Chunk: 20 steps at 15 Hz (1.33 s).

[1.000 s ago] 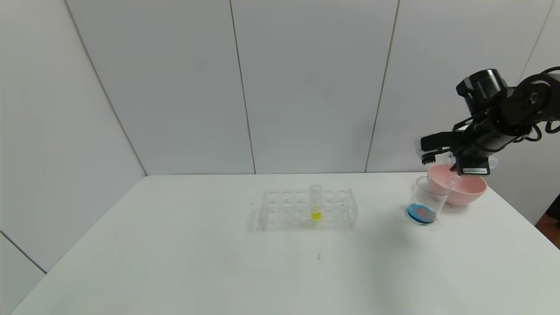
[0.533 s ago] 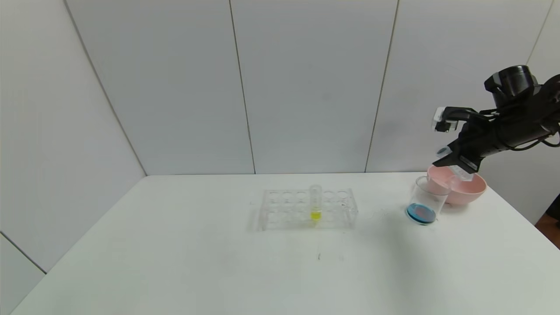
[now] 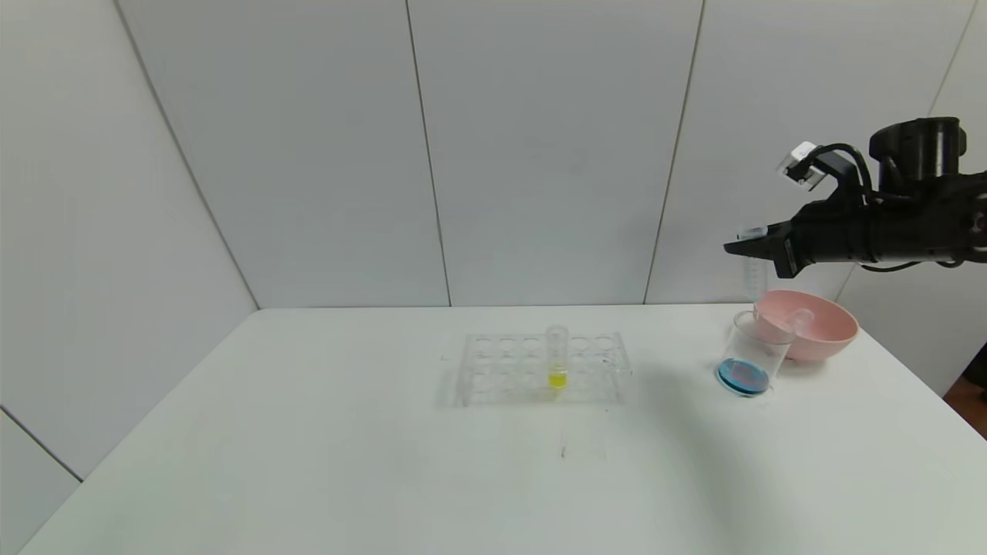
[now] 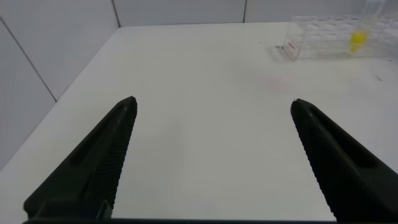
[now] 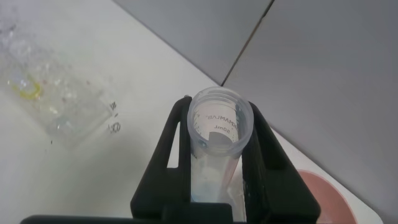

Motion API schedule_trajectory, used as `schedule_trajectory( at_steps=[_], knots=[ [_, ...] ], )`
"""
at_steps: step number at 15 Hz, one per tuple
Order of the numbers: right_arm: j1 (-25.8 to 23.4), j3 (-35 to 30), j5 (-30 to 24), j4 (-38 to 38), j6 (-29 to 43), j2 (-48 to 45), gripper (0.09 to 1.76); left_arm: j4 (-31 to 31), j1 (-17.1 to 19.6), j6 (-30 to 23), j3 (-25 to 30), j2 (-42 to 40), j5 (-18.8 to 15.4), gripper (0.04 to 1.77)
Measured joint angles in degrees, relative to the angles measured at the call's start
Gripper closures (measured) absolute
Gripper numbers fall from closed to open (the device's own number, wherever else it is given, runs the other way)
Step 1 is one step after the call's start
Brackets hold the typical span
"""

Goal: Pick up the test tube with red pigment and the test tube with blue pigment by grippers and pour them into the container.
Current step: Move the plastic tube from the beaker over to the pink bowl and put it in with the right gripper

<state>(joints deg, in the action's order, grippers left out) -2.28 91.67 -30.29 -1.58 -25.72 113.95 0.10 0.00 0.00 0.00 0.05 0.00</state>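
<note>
A yellow-liquid tube (image 3: 557, 356) stands in the clear rack (image 3: 540, 370); pink bowl (image 3: 817, 327) far right.

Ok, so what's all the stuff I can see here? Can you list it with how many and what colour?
table: one, white, under everything.
rack: one, clear, mid-table.
yellow tube: one, clear with yellow liquid, upright in the rack.
container: one, clear with blue and red liquid at the bottom, on the table's right, in front of the bowl.
bowl: one, pink, far right of the table; a clear tube leans in it.
empty tube: one, clear, upright in the right gripper.
left gripper: one, black, open, low over the table's left.
right gripper: one, black, shut on the empty tube, raised above the container.
</note>
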Motion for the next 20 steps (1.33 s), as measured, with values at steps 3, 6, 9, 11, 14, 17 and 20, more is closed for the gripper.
schedule_trajectory(
  at_steps=[3,6,9,11,14,17,20],
  knots=[
    [-0.63,-11.54,0.16,19.26,11.69,-2.60,1.32,-0.05,0.00,0.00,0.00,0.00,0.00,0.05],
    [-1.83,-20.59,5.50,32.07,18.77,-4.77,1.32,-0.02,0.00,0.00,0.00,-0.02,0.00,0.05],
    [-2.68,-27.73,9.91,42.23,20.80,-5.66,1.32,-0.02,0.00,0.00,0.00,0.00,0.00,0.05],
    [-3.39,-31.23,10.33,43.90,21.05,-6.14,1.32,-0.05,0.00,0.00,0.00,0.00,0.00,0.05],
    [-3.56,-33.44,10.33,44.30,22.80,-6.64,1.32,-0.02,0.00,0.00,0.00,0.00,0.00,0.05],
    [-3.58,-33.60,10.37,44.45,23.32,-6.51,1.32,-0.02,0.00,0.00,0.00,-0.02,0.00,0.05],
    [-4.57,-31.98,10.37,44.31,23.26,-5.18,1.32,-0.02,0.00,0.00,0.00,-0.02,0.00,0.05]
  ],
)
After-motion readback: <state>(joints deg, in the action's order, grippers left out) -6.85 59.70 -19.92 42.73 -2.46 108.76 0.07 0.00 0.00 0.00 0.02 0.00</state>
